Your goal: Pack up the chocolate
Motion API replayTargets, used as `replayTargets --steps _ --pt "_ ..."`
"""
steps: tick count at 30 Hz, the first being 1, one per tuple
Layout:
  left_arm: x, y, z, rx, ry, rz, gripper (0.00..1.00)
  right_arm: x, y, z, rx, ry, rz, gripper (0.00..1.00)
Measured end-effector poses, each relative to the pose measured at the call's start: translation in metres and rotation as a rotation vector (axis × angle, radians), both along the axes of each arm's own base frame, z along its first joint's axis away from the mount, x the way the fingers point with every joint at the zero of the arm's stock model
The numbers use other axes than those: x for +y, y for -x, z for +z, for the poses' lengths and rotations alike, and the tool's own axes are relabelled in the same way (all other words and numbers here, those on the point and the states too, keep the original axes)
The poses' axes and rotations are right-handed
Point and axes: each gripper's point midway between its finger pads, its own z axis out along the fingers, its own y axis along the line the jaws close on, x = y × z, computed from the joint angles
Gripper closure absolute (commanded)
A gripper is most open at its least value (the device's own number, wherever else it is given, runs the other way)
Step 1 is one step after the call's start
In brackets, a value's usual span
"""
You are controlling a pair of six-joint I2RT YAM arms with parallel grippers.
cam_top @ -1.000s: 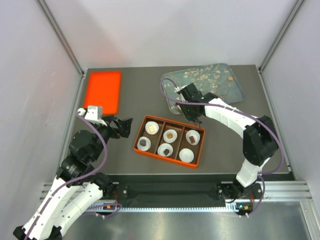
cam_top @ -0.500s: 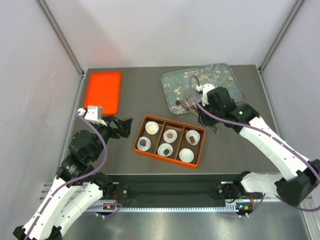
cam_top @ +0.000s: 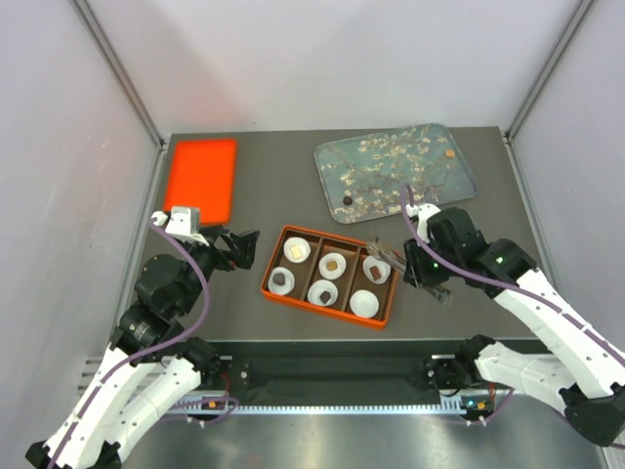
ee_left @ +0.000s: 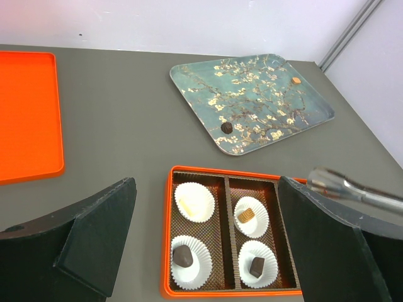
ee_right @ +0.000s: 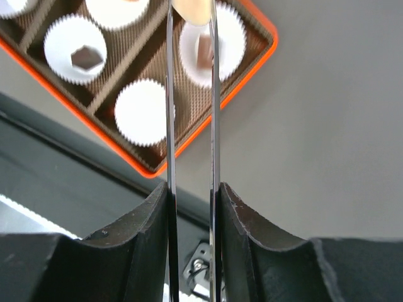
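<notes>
Orange box [cam_top: 267, 277], chocolate [ee_left: 183, 255] in five cups [ee_left: 203, 196], two more on blossom tray [ee_left: 208, 78], right gripper [ee_right: 192, 201] pinching tweezers [ee_right: 170, 126], left gripper [cam_top: 246, 246] spread.

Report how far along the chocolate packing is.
Done: five chocolates sit in the box. In hand: right gripper holds tongs pinching what looks like a pale piece over it. Left: one empty cup; dark piece and orange piece on tray.

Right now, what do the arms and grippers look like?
The left arm and right arm have white shells, black joints and a purple cable looped alongside. The left gripper and right gripper are black with broad, wedge-shaped fingers.
</notes>
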Motion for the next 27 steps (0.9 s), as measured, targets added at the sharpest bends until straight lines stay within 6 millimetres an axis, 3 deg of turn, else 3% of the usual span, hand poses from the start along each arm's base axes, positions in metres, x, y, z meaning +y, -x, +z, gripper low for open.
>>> replayTargets --steps 6,16,27 --pt "0.0 0.0 0.0 0.0 0.0 0.0 0.01 0.002 0.022 -0.017 0.078 -0.043 0.013 0.71" --pt "0.0 0.0 0.0 0.0 0.0 0.0 0.01 0.008 0.043 -0.012 0.1 -0.126 0.052 0.71" --pt "-0.001 -0.001 -0.001 0.003 -0.002 -0.001 0.01 0.004 0.066 -0.019 0.17 -0.121 0.088 0.71"
